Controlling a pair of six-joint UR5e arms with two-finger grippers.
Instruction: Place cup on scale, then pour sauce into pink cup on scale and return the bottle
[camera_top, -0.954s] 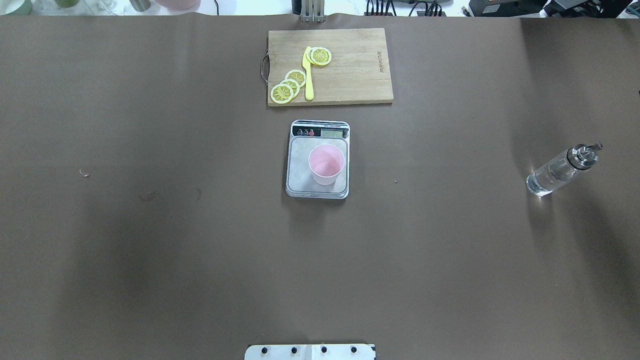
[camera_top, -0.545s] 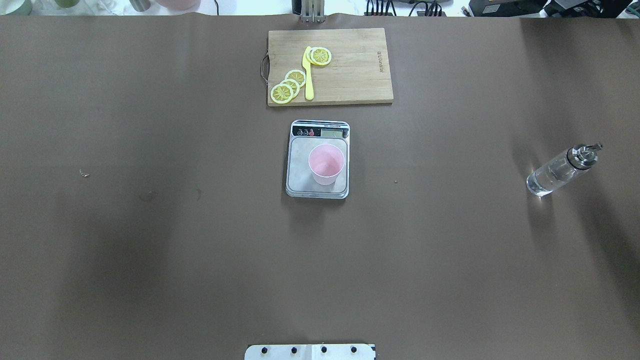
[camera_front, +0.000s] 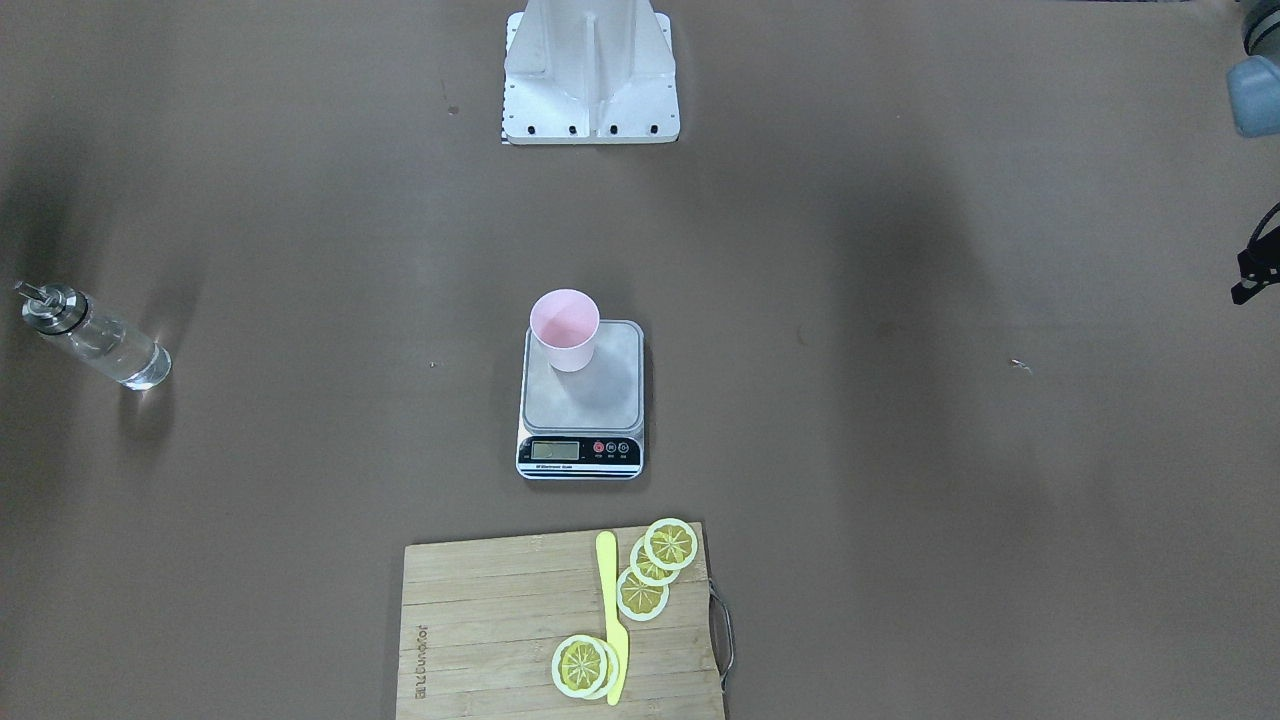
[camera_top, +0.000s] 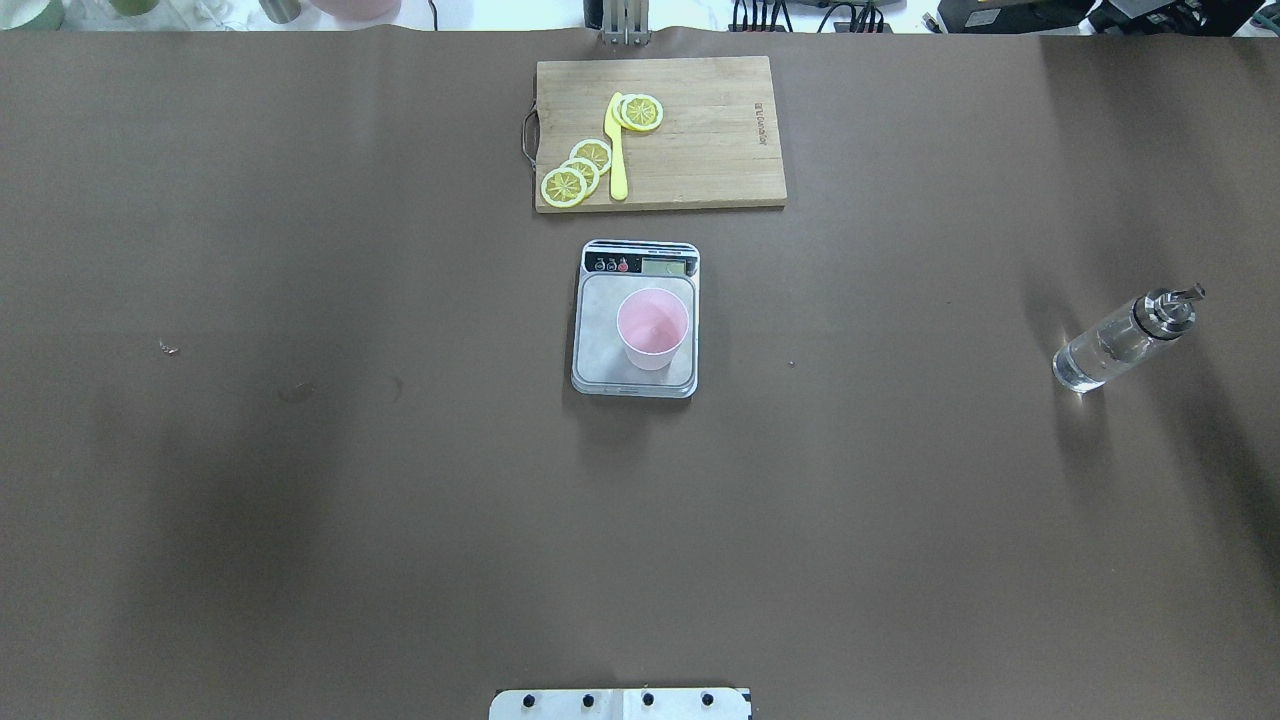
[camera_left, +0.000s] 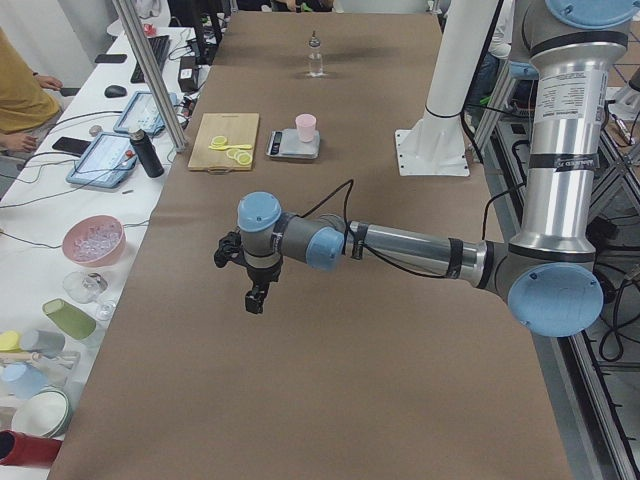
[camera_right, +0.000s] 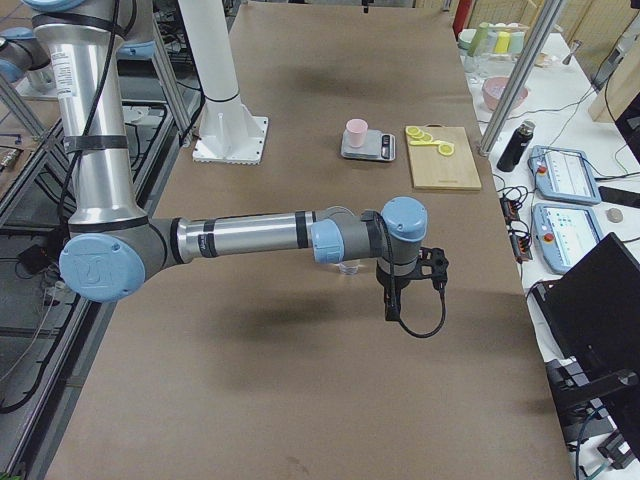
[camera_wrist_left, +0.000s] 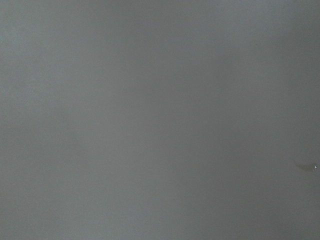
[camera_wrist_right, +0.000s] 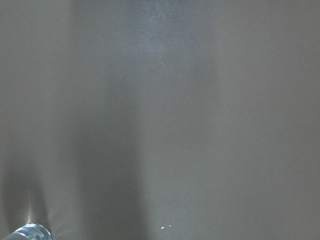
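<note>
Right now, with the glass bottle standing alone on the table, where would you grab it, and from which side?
Grip the bottle around the middle of its clear body, coming in level from the side. It stands upright, and that straight, round wall suits a two-sided pinch; the metal spout on top is narrow and uneven.

Table cover (camera_top: 300, 500): brown sheet, paper-like, matt; smooth, with a few faint marks.
Cup (camera_top: 652, 328): pale pink plastic, smooth, low sheen.
Scale platform (camera_top: 598, 350): grey steel, dull finish.
Scale front strip (camera_top: 640, 264): black plastic, glossy, with a glazed display.
Bottle (camera_top: 1105, 350): clear glass, glossy, bright glints at the base.
Pourer (camera_top: 1165, 307): silver metal, polished.
Cutting board (camera_top: 700, 140): pale wood, strip grain visible, matt.
Board handle (camera_top: 527, 135): thin dark metal wire.
Knife (camera_top: 617, 160): yellow plastic, smooth.
Lemon slices (camera_top: 565, 186): yellow and white, plastic-looking, slight gloss.
Left arm (camera_left: 400, 245): silver metal tube, satin.
Joint caps (camera_left: 262, 212): pale blue plastic, smooth.
Pedestal (camera_front: 590, 70): white painted metal, satin.
</note>
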